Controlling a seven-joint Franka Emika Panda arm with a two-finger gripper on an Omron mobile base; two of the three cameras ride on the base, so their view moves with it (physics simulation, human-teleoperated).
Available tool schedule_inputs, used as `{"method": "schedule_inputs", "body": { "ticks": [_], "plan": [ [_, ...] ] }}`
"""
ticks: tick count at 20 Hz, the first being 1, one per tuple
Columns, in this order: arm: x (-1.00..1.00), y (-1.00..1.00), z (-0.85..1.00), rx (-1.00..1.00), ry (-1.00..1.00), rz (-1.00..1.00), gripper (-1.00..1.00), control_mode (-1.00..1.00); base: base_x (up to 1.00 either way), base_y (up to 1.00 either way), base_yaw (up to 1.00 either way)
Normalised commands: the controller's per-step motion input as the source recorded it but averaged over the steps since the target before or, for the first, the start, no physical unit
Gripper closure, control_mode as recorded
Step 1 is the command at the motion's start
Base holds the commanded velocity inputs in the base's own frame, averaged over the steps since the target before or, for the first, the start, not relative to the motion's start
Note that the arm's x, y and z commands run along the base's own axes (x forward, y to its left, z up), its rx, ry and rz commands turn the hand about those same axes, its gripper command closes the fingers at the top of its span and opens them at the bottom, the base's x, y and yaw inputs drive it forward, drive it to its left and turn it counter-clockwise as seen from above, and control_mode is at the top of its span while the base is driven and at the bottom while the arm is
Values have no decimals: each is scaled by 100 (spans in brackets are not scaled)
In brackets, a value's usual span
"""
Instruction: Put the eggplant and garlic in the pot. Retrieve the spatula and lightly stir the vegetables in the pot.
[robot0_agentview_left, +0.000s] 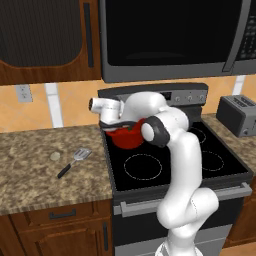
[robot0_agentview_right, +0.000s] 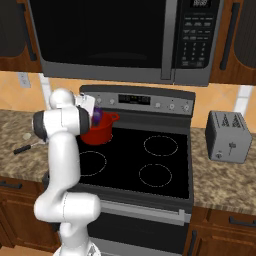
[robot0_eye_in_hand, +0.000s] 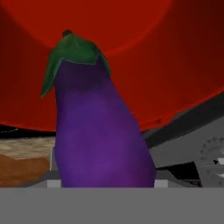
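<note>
Eggplant (robot0_eye_in_hand: 98, 131) up close, stem end pointing away into the red pot (robot0_eye_in_hand: 131, 52), clamped in the gripper (robot0_agentview_right: 95, 117), which hangs over the pot's rim on the stove (robot0_agentview_left: 165, 170).

garlic (robot0_agentview_left: 55, 156) left of spatula (robot0_agentview_left: 73, 161)

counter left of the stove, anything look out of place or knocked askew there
Nothing stands out. The garlic sits on the counter and the spatula lies flat beside it, apart from it. The eggplant is over the pot, as the task needs.
</note>
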Motion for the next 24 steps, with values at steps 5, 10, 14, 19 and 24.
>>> {"method": "schedule_inputs", "body": {
  "ticks": [5,10,14,19,24],
  "plan": [
    [46,0,-34,0,11,11,100,-100,0,0,0],
    [37,0,-20,0,4,8,100,-100,0,0,0],
    [36,0,-19,0,0,4,100,-100,0,0,0],
    [27,4,-33,0,0,4,100,-100,0,0,0],
    [1,7,-41,1,1,0,-100,-100,0,0,0]
  ]
}}
